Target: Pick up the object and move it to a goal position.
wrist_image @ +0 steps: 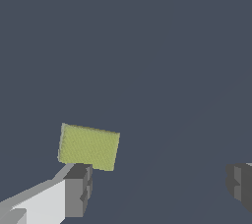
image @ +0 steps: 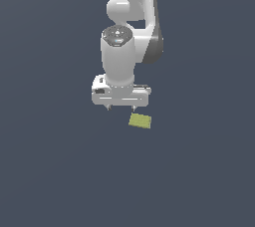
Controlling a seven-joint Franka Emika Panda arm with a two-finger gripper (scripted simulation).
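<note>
A small flat yellow-green block [image: 140,121] lies on the dark grey floor. My white gripper [image: 121,108] hangs above it, a little toward the exterior view's left, with both short fingertips spread wide apart and nothing between them. In the wrist view the block [wrist_image: 88,147] lies just past one grey fingertip [wrist_image: 78,189], outside the gap between the two fingertips; the other fingertip [wrist_image: 239,183] is far across the picture. The gripper [wrist_image: 158,186] is open and empty.
The white arm [image: 130,17] rises behind the gripper. A plain dark grey surface [image: 50,161] fills both views. No goal marker shows.
</note>
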